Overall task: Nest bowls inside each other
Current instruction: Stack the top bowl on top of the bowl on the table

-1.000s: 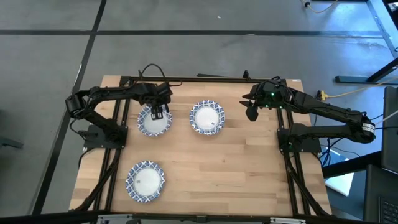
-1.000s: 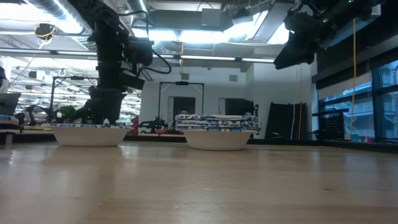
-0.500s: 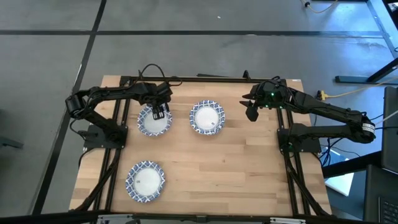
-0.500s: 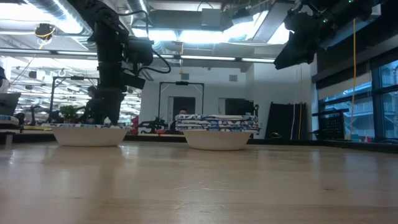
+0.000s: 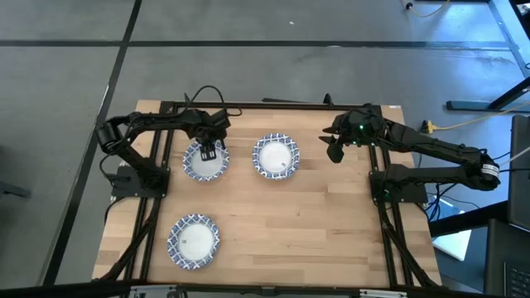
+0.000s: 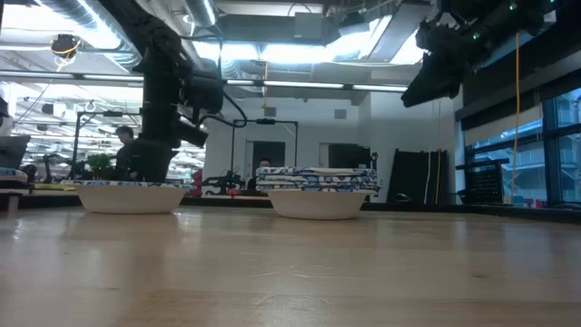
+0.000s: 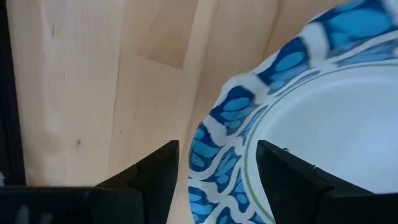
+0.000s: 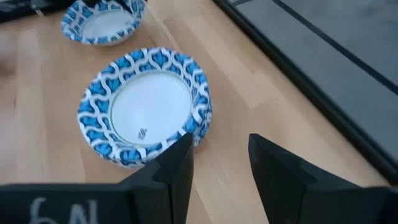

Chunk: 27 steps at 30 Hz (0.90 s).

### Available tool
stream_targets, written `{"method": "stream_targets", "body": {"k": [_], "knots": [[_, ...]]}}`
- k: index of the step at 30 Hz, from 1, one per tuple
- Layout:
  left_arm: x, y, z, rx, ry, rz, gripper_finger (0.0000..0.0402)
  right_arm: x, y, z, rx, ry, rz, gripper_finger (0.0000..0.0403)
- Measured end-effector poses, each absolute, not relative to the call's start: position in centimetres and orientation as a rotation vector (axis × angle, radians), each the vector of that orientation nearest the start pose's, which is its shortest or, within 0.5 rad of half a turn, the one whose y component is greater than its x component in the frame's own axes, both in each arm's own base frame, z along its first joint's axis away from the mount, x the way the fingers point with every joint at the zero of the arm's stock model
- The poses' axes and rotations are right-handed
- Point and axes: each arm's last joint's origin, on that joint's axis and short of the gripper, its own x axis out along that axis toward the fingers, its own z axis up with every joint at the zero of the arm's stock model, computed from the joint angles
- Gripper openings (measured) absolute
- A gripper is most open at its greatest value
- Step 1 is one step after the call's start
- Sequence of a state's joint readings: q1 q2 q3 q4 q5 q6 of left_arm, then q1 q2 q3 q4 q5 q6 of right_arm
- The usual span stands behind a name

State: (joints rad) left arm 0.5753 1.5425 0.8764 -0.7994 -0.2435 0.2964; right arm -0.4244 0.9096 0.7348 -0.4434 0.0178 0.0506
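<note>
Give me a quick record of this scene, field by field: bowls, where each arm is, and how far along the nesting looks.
bowl groups: three on the table
far-left bowl: single, by the low view
centre stack: several bowls nested
near-left bowl: apart from the others, untouched
left end effector: open, fingers straddling the far-left bowl's rim
right end effector: open, raised, right of the centre stack
progress: far-left and near-left bowls not yet nested

In the left wrist view the bowl (image 7: 323, 118) runs off the picture's edge, so only part of its patterned rim and white centre shows. The small mark (image 8: 142, 132) in the stacked bowls' (image 8: 146, 106) centre is too small to read (perhaps print). In the low view the third bowl, near the table's (image 5: 315, 223) front-left corner, is out of sight.
</note>
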Motion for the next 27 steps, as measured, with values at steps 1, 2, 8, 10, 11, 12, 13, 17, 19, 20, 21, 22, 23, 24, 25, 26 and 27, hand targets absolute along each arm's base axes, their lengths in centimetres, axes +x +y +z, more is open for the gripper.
{"method": "stream_targets", "body": {"k": [1,2,8,10,11,12,13,17,19,20,21,22,23,24,25,26,27], "knots": [[20.8,14.4,16.7,-0.018,1.563,0.439,0.0209,17.1,-7.8,26.8,0.180,0.604,-0.445,0.0154],[20.8,14.4,16.6,-0.019,1.567,0.440,0.0209,17.1,-7.8,26.3,0.190,0.604,-0.448,0.0154],[20.8,14.4,16.6,-0.018,1.562,0.445,0.0207,17.1,-7.8,23.1,0.250,0.576,-0.458,0.0154],[20.8,14.4,16.6,-0.018,1.563,0.445,0.0200,17.2,-7.8,22.6,0.266,0.543,-0.450,0.0154],[20.8,14.4,16.6,-0.018,1.562,0.444,0.0195,17.3,-7.8,22.6,0.270,0.530,-0.441,0.0154],[20.8,14.4,16.6,-0.019,1.562,0.442,0.0189,17.3,-7.8,22.7,0.271,0.517,-0.431,0.0154],[20.8,14.4,16.6,-0.022,1.560,0.438,0.0181,17.4,-7.8,22.8,0.268,0.500,-0.427,0.0154],[20.8,14.4,16.6,-0.024,1.559,0.436,0.0145,17.6,-7.9,23.3,0.237,0.452,-0.419,0.0154],[20.8,14.4,16.6,-0.024,1.559,0.436,0.0127,17.7,-7.9,23.5,0.216,0.432,-0.415,0.0154],[20.8,14.4,16.6,-0.024,1.559,0.436,0.0118,17.8,-7.9,23.6,0.202,0.424,-0.412,0.0154],[20.8,14.4,16.6,-0.024,1.559,0.436,0.0111,17.8,-8.0,23.7,0.192,0.413,-0.410,0.0154],[20.8,14.4,16.6,-0.024,1.559,0.436,0.0103,17.9,-8.0,23.7,0.183,0.405,-0.408,0.0154],[20.8,14.4,16.6,-0.024,1.559,0.436,0.0097,17.9,-8.0,23.8,0.173,0.400,-0.406,0.0154],[20.8,14.4,16.6,-0.024,1.559,0.435,0.0091,17.9,-8.0,23.8,0.168,0.396,-0.405,0.0154],[20.8,14.4,16.6,-0.024,1.559,0.435,0.0085,17.9,-8.0,23.9,0.166,0.393,-0.405,0.0154],[20.8,14.4,16.6,-0.024,1.558,0.435,0.0080,17.9,-8.0,23.9,0.166,0.392,-0.405,0.0154],[20.8,14.4,16.6,-0.025,1.558,0.434,0.0076,17.9,-8.0,23.9,0.166,0.393,-0.405,0.0154]]}}
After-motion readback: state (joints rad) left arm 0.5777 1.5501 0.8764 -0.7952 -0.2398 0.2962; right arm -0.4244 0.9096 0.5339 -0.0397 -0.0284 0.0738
